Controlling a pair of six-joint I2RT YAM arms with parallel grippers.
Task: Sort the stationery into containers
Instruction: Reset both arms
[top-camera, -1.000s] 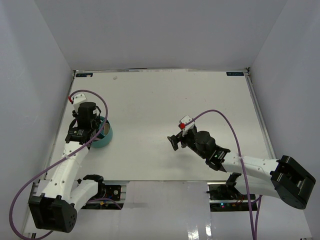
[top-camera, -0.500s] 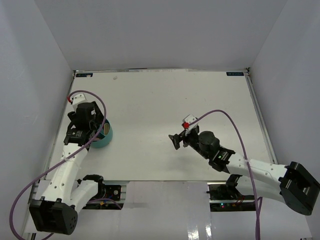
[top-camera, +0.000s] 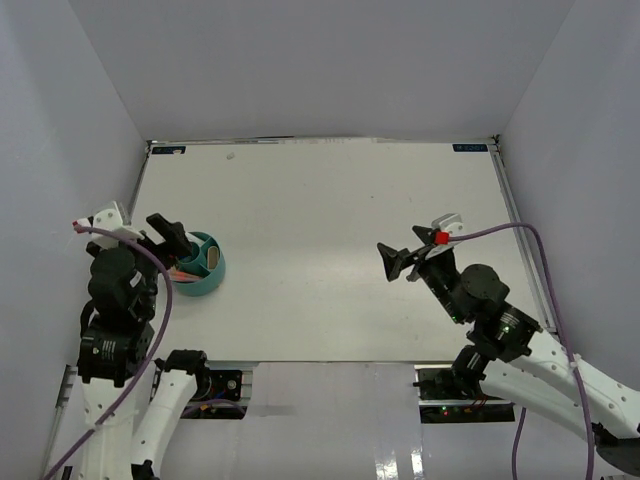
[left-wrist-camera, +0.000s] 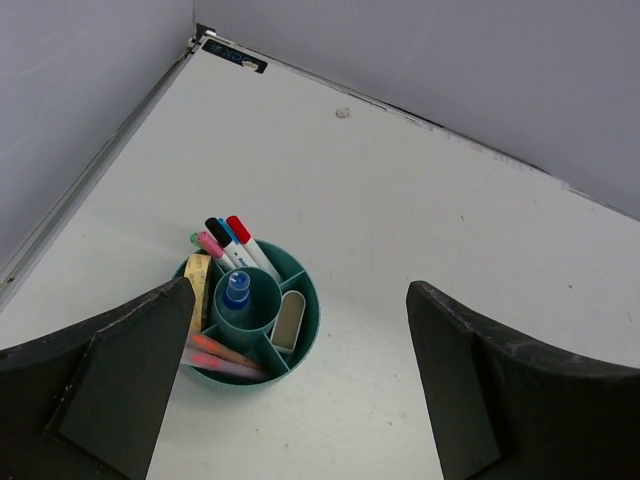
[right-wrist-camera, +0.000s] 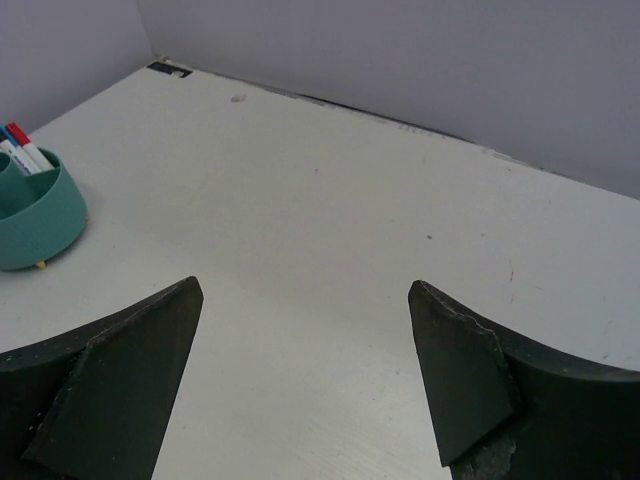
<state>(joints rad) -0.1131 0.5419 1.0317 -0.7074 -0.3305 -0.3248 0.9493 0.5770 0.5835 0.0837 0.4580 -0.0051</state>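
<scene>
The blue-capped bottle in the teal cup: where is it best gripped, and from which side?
Probably by its blue cap, from straight above: the bottle stands upright in the round middle well of the teal cup, whose walls hide its sides.

You are looking at a small round teal plastic cup (left-wrist-camera: 302, 348), which is standing upright near the left edge of the white table (left-wrist-camera: 420, 220). A little blue-capped bottle (left-wrist-camera: 237, 290) is standing in its round middle well. Black-, blue- and red-capped markers (left-wrist-camera: 238, 232) are leaning out of the far section, with a pink-capped pen (left-wrist-camera: 210, 244) beside them. A tan strip (left-wrist-camera: 197, 280) is filling the left section, a pale oblong block (left-wrist-camera: 288, 322) the right, and pink pens (left-wrist-camera: 225, 358) are lying in the near one.
</scene>
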